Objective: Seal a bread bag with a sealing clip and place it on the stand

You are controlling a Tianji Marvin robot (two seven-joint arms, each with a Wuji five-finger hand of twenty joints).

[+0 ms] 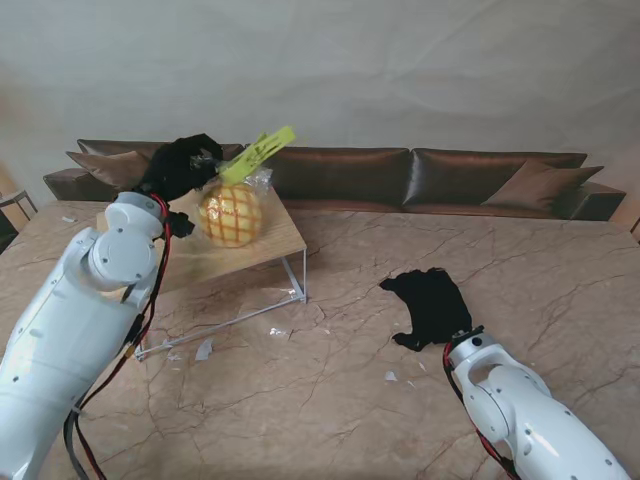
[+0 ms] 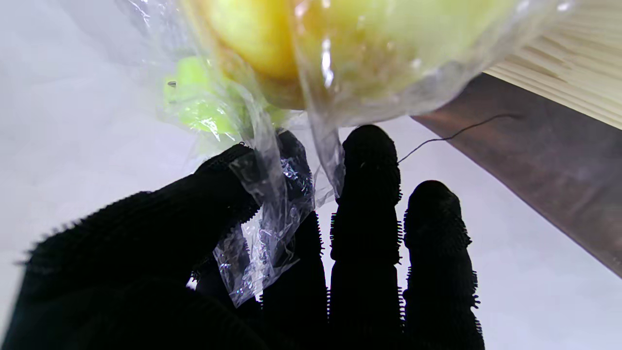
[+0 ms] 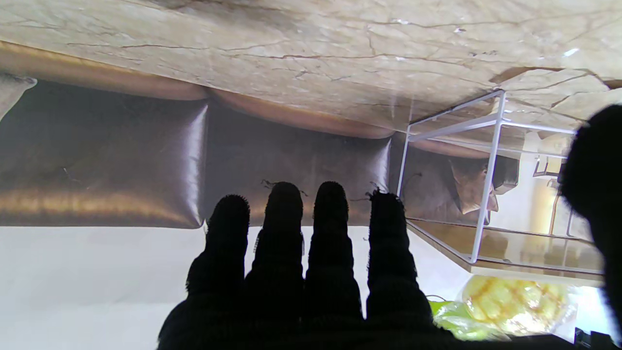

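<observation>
Clip already on bread bag, held over stand upper left; left hand pinching bag neck, release pending; right hand empty, fingers loosely extended.

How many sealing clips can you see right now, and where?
1. A yellow-green sealing clip sits on the neck of the bread bag, over the stand, beside the left hand. None shows elsewhere; others may be hidden.
</observation>
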